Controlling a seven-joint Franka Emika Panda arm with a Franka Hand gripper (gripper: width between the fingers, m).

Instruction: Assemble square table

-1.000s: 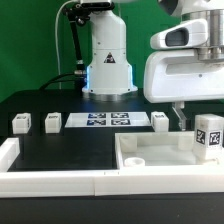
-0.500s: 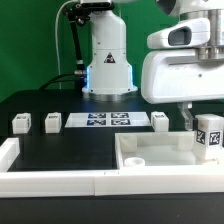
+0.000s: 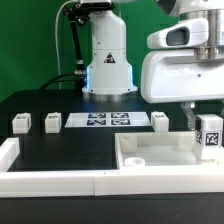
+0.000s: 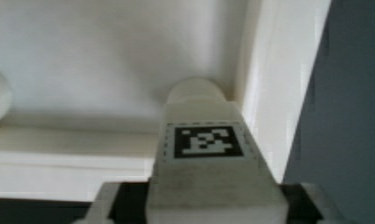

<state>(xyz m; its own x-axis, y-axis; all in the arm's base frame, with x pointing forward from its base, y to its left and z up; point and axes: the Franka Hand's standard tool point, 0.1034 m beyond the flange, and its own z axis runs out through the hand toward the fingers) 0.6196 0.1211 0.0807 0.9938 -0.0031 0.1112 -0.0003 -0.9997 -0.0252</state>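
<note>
— Exterior view: gripping anything with the gripper [image 3: 203,122]?
— Pinching a tagged leg block [image 3: 209,135] upright at three o'clock, over the near corner of the square tabletop [image 3: 165,152] lying at five o'clock on the black table [image 3: 70,150].
— Spotting more legs?
— Counting a far leg block [image 3: 20,124] and a second leg block [image 3: 52,122] at nine o'clock of the marker board [image 3: 105,120], and a third leg block [image 3: 160,121] at its three o'clock.
— Wrist view?
— Squeezing the tagged leg block [image 4: 205,140] between narrowed fingers [image 4: 113,205], pointing it beside the square tabletop's [image 4: 95,60] raised rim.
</note>
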